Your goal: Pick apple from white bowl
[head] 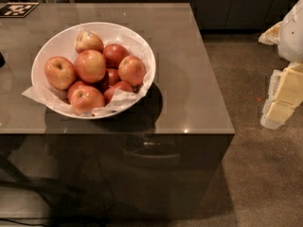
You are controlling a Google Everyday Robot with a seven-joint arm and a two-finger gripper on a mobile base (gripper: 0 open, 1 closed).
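The white bowl (53, 43), lined with crumpled white paper, stands on the left half of a glossy brown table (189, 79). It holds several apples in a pile. The apple (91, 65), large, orange-red with a yellowish blush, sits on top at the middle. Smaller dark red apples lie around it, and a paler yellow-tan one (88, 41) lies at the back. My gripper (283, 94), with white and pale yellow parts, is at the far right edge of the view, off the table and above the floor, well to the right of the bowl.
A black-and-white marker tag (17, 9) lies at the table's back left corner. Dark cabinets (227, 4) run along the back. Brown carpet (255, 174) lies right of and in front of the table. The table's front edge runs just below the bowl.
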